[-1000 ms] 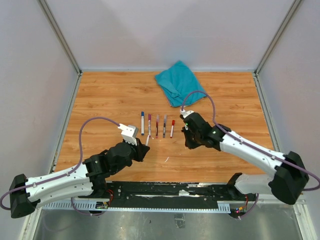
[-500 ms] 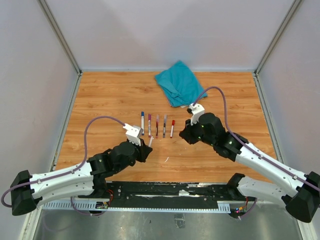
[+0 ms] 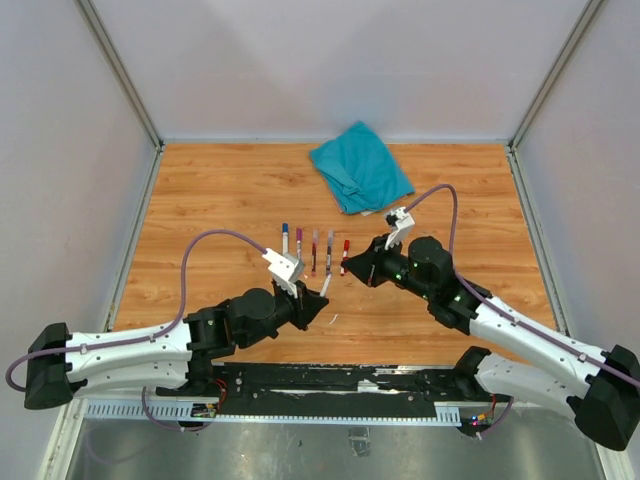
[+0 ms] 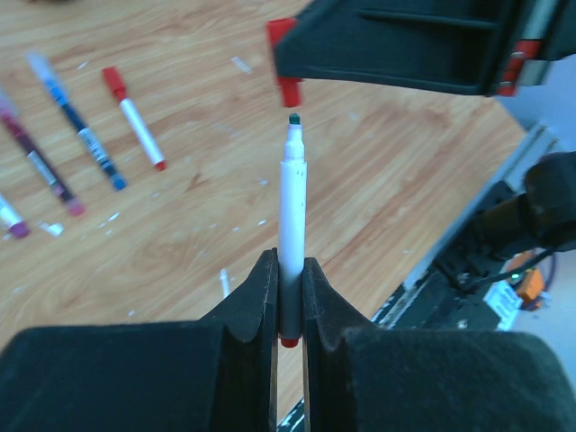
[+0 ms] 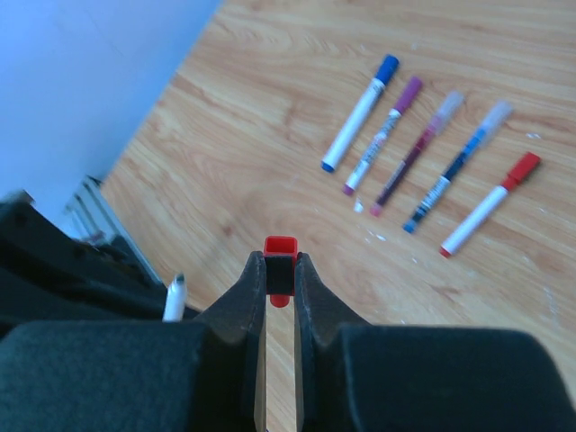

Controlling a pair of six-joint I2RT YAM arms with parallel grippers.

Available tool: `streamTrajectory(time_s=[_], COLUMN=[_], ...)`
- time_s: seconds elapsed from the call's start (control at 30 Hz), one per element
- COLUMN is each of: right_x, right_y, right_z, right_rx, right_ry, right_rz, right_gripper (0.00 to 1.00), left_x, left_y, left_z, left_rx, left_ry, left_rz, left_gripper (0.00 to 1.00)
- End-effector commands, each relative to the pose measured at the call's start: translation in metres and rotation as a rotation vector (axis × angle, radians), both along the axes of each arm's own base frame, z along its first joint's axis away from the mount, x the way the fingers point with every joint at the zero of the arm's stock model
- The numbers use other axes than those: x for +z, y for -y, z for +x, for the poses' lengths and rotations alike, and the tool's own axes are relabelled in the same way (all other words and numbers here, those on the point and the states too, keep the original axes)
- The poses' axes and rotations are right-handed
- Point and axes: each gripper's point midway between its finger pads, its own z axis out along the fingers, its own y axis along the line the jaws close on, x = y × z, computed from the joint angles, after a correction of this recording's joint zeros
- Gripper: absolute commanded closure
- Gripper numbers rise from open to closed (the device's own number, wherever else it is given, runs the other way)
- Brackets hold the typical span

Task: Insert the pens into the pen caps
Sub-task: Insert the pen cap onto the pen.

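Note:
My left gripper (image 4: 288,267) is shut on a white-barrelled pen (image 4: 291,216) with a red rear end. Its bare dark tip (image 4: 293,119) points at a red pen cap (image 4: 286,88) just beyond it, with a small gap between them. My right gripper (image 5: 280,263) is shut on that red cap (image 5: 280,247), and the pen's tip (image 5: 176,290) shows low on the left there. From above, the left gripper (image 3: 320,303) and right gripper (image 3: 354,268) face each other at mid table. Several capped pens (image 3: 299,246) lie in a row behind them.
A crumpled teal cloth (image 3: 360,166) lies at the back of the wooden table. A tiny white scrap (image 3: 333,319) lies near the left gripper. The row of pens (image 5: 414,151) lies close beyond the right gripper. Grey walls stand on three sides.
The left gripper carried its pen rightward and upward. The right gripper swung to face left, bringing the red cap up close to the pen's tip. Both stayed shut.

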Motion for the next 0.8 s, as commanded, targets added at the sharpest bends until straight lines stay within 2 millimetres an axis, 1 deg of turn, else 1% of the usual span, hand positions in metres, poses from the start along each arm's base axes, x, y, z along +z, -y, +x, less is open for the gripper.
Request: streamTrajectory(time_s=[0.0,0.1,0.4,0.53,0.77], right_x=[0.062,0.074,0.094,0.104,0.114], right_y=[-0.012,-0.013,-0.011,-0.013,-0.014], right_z=[0.004,0.003,-0.009,-0.017,-0.02], right_rx=[-0.03,-0.029,0.002,0.054,0.079], right_ry=[0.08,0.084,0.077,0.104,0.119], right_rz=[0.323,0.4,0.634,0.676,0.701], right_gripper=[0.99,0.99,1.0,0.99,0.99], left_x=[0.049,0.054,0.06,0.059,0.058], left_y=[0.019,0.022,0.024,0.024,0.023], left_z=[-0.005,-0.009,-0.01,-0.009,-0.009], left_rx=[-0.036,-0.054,-0.068,-0.064,-0.06], left_ry=[0.086,0.095,0.115,0.112,0.112], left_rz=[-0.179,-0.221,-0.232,-0.233,-0.232], left_gripper=[0.99,1.0,1.0,0.99,1.0])
